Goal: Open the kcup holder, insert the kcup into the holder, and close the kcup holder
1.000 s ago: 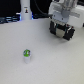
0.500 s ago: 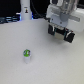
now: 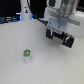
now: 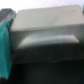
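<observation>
The kcup, a small white pod with a green top, stands upright on the white table in the exterior view, left of centre. My gripper hangs at the exterior view's upper right, well away from the kcup. Its two dark fingers are spread apart with nothing between them. In the exterior view the arm covers the spot where the kcup holder might stand. The wrist view is blurred and filled by a boxy shape, pale above and dark below, which looks like the kcup holder seen from close up.
A taller white bottle-like object stands at the back of the table, toward the exterior view's left. Dark clutter lines the far edge behind it. A teal shape fills one side of the wrist view.
The gripper has come down slightly and shifted a little toward the camera. The kcup has not moved.
</observation>
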### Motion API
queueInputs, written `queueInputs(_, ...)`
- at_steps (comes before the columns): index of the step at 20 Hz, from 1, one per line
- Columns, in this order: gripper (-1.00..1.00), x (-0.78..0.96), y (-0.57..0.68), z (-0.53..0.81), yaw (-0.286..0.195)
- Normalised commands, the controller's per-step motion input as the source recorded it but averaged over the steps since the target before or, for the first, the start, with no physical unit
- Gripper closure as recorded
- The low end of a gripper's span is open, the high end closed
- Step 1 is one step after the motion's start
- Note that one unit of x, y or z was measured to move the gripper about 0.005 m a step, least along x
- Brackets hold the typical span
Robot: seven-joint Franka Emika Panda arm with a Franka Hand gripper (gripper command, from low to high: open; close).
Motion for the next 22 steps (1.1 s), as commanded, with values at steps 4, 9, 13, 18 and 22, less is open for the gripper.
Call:
queueInputs(4,-1.00,0.37,-0.11,0.11,-0.061)
queueInputs(9,-1.00,0.24,-0.18,0.28,-0.113)
queueInputs(13,-1.00,0.18,-0.43,0.36,-0.152)
queueInputs(18,-1.00,0.05,-0.54,0.36,-0.210)
queueInputs(22,-1.00,0.01,-0.54,0.28,-0.238)
